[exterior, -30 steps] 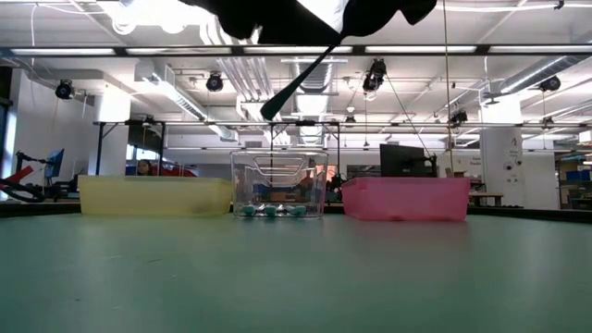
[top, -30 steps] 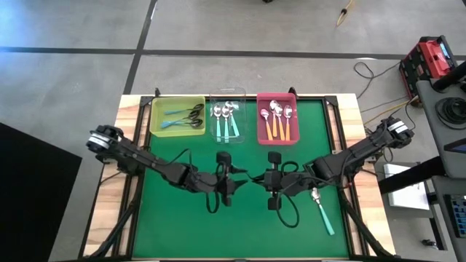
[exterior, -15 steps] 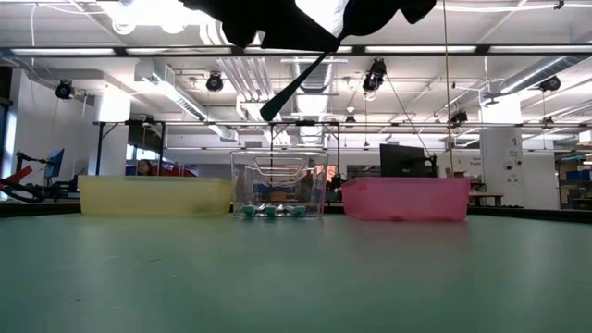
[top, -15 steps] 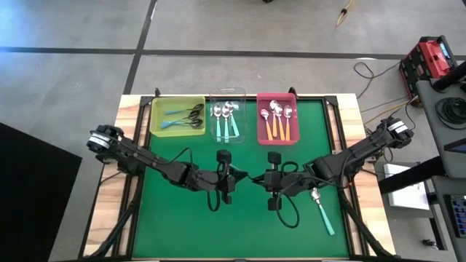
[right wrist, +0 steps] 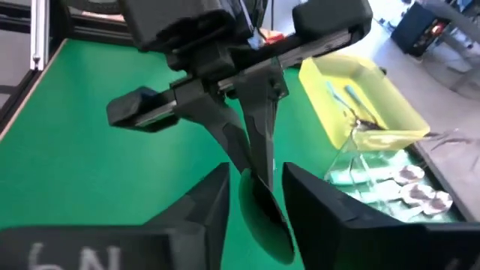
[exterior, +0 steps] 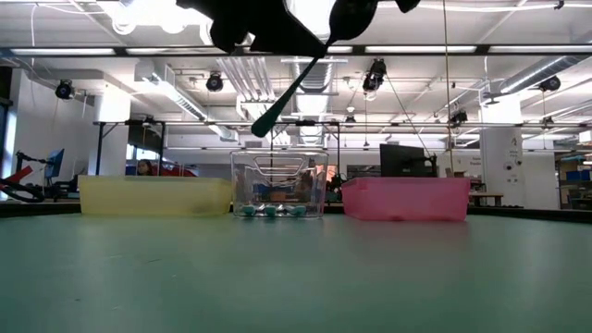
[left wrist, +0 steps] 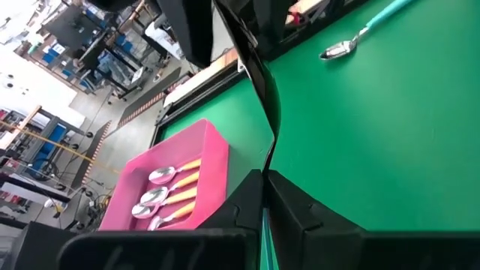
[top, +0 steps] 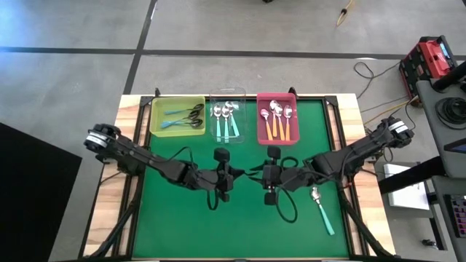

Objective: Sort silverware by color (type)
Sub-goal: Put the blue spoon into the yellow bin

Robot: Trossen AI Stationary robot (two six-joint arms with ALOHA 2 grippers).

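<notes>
The left tool was clamped shut on a dark-bowled spoon, a strip of the teal handle showing between its closed fingers. It held the spoon tilted in the air above the middle of the green bench. Facing it, the right tool stood with its fingers apart. The spoon's dark bowl lay in the gap between them, and no finger pressed on it. Seen from above, the two tools met just short of the bench's centre, the left one beside the right one.

A teal-handled spoon with a silver bowl lay flat on the bench under the right arm. Along the far edge stood three trays side by side:
- a yellow tray holding teal spoons with dark bowls;
- a clear tray holding teal spoons with silver bowls;
- a pink tray holding orange-handled spoons.
</notes>
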